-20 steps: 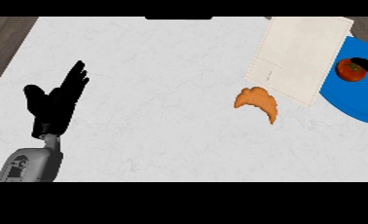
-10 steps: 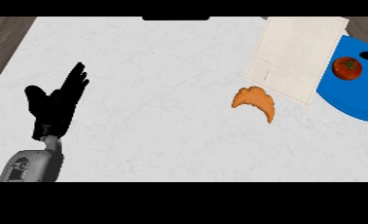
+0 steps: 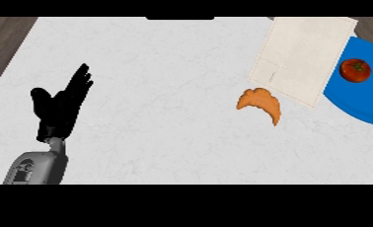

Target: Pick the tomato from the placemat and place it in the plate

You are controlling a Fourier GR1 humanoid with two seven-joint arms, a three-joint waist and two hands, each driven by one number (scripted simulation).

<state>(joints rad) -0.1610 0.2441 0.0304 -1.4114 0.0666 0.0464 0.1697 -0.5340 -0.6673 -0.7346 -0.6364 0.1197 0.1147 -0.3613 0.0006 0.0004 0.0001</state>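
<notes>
Our left hand [image 3: 59, 106] rests at view's left, fingers straight & spread, holding nothing. We count 1 tomato [image 3: 355, 70], on the blue plate [image 3: 348, 100]; 1 placemat [image 3: 302, 58]; 1 croissant [image 3: 261, 103] beside it.

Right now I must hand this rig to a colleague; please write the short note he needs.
Left hand: open, resting at the view's left, holding nothing.
Right hand: not in view.
Tomato: on the blue plate at the right edge, beside the cream placemat.
Croissant: on the counter, just off the placemat's lower corner; not part of the job.
Done: the tomato lies on the plate.
Left: apparently nothing; check where the right hand is.
</notes>
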